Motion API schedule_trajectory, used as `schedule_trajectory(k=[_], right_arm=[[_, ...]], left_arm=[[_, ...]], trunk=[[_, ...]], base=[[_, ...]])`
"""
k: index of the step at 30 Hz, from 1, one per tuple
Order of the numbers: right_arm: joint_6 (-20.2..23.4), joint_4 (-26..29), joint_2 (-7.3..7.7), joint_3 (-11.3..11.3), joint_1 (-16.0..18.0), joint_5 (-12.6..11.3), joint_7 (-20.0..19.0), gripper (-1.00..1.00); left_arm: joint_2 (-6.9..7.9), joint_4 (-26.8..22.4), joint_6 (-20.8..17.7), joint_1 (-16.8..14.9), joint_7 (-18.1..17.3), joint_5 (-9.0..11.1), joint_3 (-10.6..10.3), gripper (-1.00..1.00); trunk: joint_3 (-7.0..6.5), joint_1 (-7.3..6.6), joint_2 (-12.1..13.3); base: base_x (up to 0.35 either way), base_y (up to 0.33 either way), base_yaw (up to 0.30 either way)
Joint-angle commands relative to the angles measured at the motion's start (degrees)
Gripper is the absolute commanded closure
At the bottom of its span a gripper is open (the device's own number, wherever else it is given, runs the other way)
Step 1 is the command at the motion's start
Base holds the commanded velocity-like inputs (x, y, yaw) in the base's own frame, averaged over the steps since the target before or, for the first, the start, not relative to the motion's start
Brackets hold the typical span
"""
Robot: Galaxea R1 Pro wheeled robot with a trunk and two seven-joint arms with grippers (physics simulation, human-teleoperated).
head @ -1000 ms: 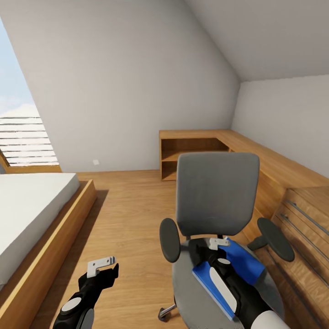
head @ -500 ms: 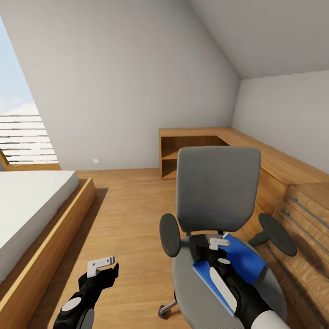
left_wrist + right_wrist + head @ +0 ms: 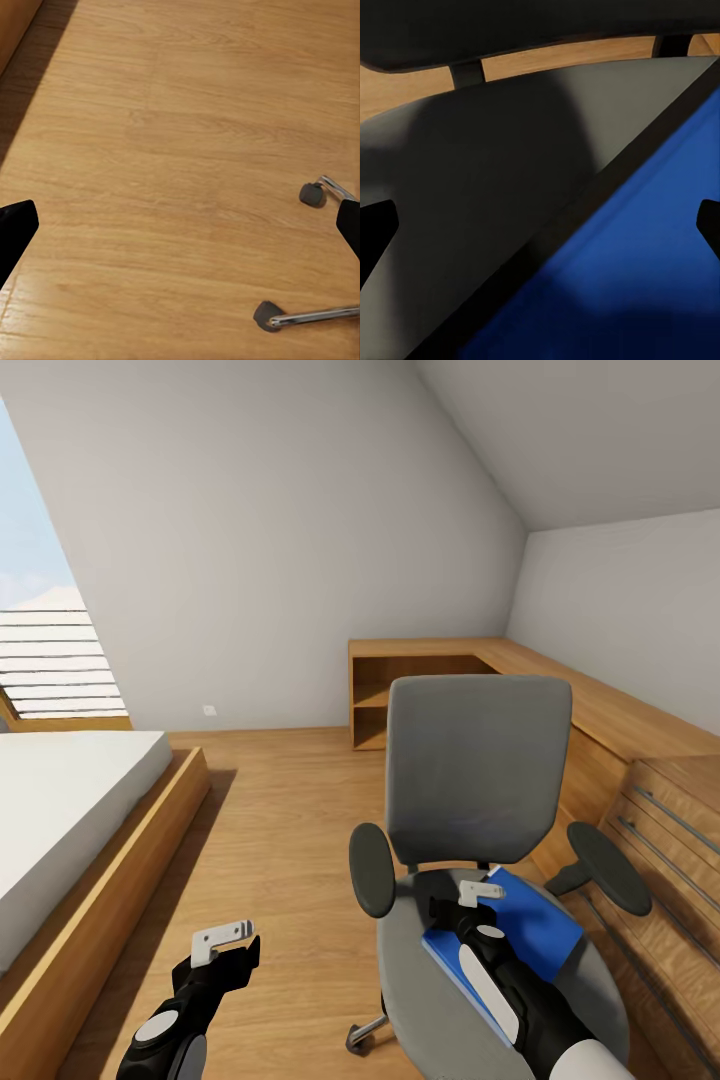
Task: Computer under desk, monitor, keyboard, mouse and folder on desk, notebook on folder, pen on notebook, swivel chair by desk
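The grey swivel chair (image 3: 476,775) stands on the wood floor right of centre, its front facing me. The bright blue folder (image 3: 535,930) lies flat on the chair's seat (image 3: 420,980), towards the right side. My right gripper (image 3: 450,902) hovers open just over the seat at the folder's far-left edge. The right wrist view has the folder (image 3: 630,292) with its dark edge strip, the grey seat (image 3: 472,187) and an open right gripper (image 3: 540,225). My left gripper (image 3: 238,952) hangs open over bare floor left of the chair, and stands open (image 3: 180,232) in the left wrist view too.
A low bed (image 3: 60,810) in a wooden frame fills the left side. A light wooden counter (image 3: 430,652) with open shelves runs along the far and right walls, with wooden drawers (image 3: 670,840) close to the chair's right armrest (image 3: 610,868). Two chair casters (image 3: 310,194) roll on the floor.
The whole picture has shifted slightly, so the camera moved. The chair sits a little higher in the view. Both grippers keep their places and stay open.
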State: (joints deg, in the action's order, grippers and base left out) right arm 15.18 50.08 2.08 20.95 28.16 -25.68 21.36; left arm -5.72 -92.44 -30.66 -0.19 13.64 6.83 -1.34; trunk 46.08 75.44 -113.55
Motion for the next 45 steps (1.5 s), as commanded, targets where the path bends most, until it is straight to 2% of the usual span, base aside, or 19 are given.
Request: schedule_trajectory(k=[1, 6, 16, 26, 45], right_arm=[[0.2, 0.11, 0.07, 0.28, 0.05, -0.43, 0.55, -1.0], [0.89, 0.11, 0.04, 0.03, 0.05, -0.43, 0.59, -1.0], [3.15, 0.11, -0.05, -1.9, 0.05, -0.43, 0.61, -1.0], [3.38, 0.11, -0.05, -2.12, 0.05, -0.43, 0.61, -1.0], [3.45, 0.02, -0.05, -2.14, 0.05, -0.43, 0.61, -1.0]], left_arm=[[0.0, -0.09, -0.19, -0.02, 0.51, 0.62, -0.07, -1.0], [0.0, -0.08, -0.19, -0.01, 0.51, 0.62, -0.07, -1.0], [0.0, -0.08, -0.19, 0.01, 0.51, 0.61, -0.07, -1.0], [0.0, -0.07, -0.19, -0.02, 0.51, 0.62, -0.07, -1.0], [0.15, 0.08, -0.19, -0.03, 0.51, 0.58, 0.0, -1.0]], trunk=[[0.05, 0.0, -0.03], [0.05, 0.0, -0.03], [0.05, 0.0, -0.03], [1.85, 2.19, -4.04], [1.85, 2.19, -4.04]], base=[[0.0, 0.0, 0.0], [0.0, 0.0, 0.0], [0.0, 0.0, 0.0], [0.0, 0.0, 0.0], [0.0, 0.0, 0.0]])
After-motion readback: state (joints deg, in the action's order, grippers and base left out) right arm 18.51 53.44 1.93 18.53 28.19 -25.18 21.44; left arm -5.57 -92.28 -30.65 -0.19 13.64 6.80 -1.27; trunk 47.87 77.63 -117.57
